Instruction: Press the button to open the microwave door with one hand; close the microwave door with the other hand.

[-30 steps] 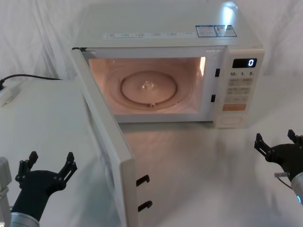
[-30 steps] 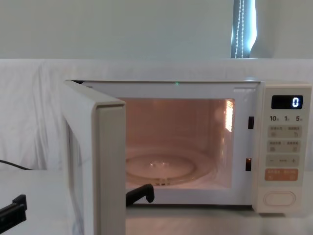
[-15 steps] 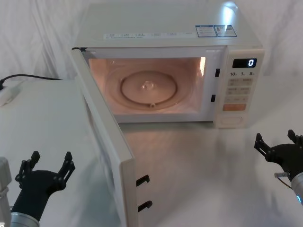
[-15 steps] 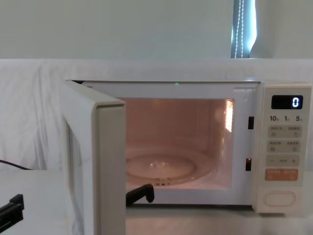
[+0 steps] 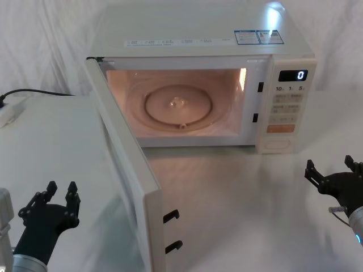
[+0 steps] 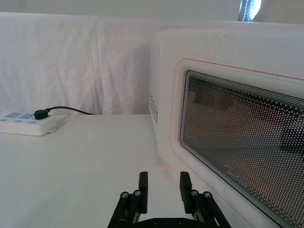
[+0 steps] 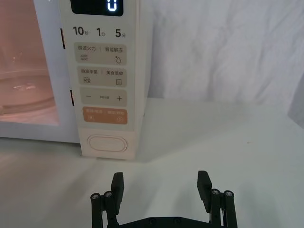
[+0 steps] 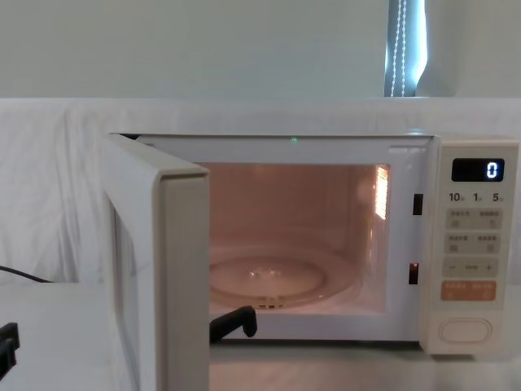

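White-draped table holds the microwave, door (image 5: 122,170) swung open, button (image 7: 108,143) done with; narrowed, empty left gripper (image 5: 59,195) beside the door must push it shut, right gripper (image 5: 334,170) spread, idle

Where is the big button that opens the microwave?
The button sits at the bottom of the control panel, on the microwave's right side in the head view, just under the orange key.

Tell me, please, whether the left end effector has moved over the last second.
Yes. In the head view the left end effector has narrowed its fingers but kept its place beside the open microwave door, which has stayed put.
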